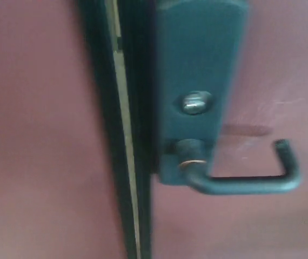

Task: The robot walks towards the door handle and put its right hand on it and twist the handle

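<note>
A dark green lever door handle (240,183) fills the right middle of the head view. It runs level to the right from its pivot (189,154) and hooks back toward the door at its free end (286,154). The handle sits on a dark green backplate (197,65) with a silver keyhole cylinder (196,102) above the pivot. The door leaf (273,226) is reddish brown. Neither of my hands shows in the picture.
A dark green door edge strip (138,135) with a thin bright gap (124,124) runs from top to bottom left of the backplate. Beyond it lies a reddish-brown panel (35,135). The picture is slightly blurred.
</note>
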You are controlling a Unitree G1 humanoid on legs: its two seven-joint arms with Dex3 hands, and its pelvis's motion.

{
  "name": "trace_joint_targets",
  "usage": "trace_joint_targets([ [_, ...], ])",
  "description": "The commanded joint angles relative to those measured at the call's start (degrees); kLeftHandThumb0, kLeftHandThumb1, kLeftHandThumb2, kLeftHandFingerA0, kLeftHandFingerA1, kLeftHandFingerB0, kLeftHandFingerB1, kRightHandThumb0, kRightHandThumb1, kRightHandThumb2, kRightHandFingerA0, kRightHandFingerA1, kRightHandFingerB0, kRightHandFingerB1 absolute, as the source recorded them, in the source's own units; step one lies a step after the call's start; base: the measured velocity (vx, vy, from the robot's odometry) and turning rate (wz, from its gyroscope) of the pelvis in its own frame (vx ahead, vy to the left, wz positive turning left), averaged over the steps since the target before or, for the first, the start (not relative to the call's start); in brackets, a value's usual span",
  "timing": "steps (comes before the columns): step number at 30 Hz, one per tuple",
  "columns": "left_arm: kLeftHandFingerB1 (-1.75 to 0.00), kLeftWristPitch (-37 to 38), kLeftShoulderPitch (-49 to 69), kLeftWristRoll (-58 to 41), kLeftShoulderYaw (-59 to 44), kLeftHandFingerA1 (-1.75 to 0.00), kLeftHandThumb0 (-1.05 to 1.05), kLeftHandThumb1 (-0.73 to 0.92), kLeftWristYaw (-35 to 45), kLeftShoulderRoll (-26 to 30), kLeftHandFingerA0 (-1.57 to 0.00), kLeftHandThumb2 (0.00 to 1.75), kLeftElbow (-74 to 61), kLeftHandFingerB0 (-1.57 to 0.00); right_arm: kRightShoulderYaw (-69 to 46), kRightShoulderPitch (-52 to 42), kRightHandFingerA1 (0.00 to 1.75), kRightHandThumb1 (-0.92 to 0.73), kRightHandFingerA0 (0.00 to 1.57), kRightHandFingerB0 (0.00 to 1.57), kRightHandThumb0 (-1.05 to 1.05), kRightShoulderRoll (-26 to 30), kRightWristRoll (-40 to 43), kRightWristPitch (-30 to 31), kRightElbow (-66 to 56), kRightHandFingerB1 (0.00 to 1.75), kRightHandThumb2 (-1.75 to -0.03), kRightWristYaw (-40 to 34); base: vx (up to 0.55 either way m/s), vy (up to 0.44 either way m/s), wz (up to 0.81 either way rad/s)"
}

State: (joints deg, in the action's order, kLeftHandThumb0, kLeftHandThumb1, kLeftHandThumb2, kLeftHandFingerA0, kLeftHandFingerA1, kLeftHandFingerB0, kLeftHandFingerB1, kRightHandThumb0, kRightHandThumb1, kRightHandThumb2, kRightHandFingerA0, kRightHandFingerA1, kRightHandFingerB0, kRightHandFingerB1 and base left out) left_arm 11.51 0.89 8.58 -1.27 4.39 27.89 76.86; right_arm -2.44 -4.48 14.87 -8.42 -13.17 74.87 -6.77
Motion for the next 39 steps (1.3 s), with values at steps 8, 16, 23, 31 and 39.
trace_joint_targets([
  [8,-0.67,-0.3,-0.3,0.6,0.1,-0.74,-0.25,0.52,0.7,0.1,-0.78,0.61,0.0,-0.59,0.9,-0.1,0.54,-0.66,0.74,0.57,-0.09,0.2,-0.4,0.1,-0.7,0.45,-0.57,0.1,0.04,0.170,0.02],
  [16,-0.67,-0.6,-0.5,0.3,-0.4,-0.76,-0.26,0.52,0.6,-0.2,-0.80,0.60,0.3,-0.59,1.2,0.9,0.54,-0.65,0.74,0.56,-0.09,-0.2,-0.2,1.5,-1.1,0.45,-0.57,0.2,-0.02,-0.021,0.01],
  [23,-0.67,-0.7,-0.9,0.0,-0.9,-0.76,-0.25,0.52,1.0,-0.1,-0.80,0.60,0.2,-0.59,1.5,2.0,0.54,-0.65,0.75,0.56,-0.08,0.0,-0.4,1.5,-0.8,0.45,-0.57,0.7,-0.03,-0.033,0.01],
  [31,-0.67,-0.3,-0.1,-0.2,-1.6,-0.75,-0.25,0.52,1.4,0.0,-0.78,0.60,0.1,-0.60,1.1,2.8,0.54,-0.66,0.73,0.56,-0.07,0.2,0.5,1.6,-0.9,0.45,-0.58,1.9,0.00,0.000,0.00],
  [39,-0.66,-0.1,-0.9,-0.2,-2.0,-0.74,-0.27,0.52,1.8,0.5,-0.78,0.59,-0.3,-0.60,-8.4,2.0,0.53,-0.67,0.61,0.52,-0.09,1.2,10.0,-0.1,-11.5,0.47,-0.59,10.7,0.00,0.000,0.00],
])
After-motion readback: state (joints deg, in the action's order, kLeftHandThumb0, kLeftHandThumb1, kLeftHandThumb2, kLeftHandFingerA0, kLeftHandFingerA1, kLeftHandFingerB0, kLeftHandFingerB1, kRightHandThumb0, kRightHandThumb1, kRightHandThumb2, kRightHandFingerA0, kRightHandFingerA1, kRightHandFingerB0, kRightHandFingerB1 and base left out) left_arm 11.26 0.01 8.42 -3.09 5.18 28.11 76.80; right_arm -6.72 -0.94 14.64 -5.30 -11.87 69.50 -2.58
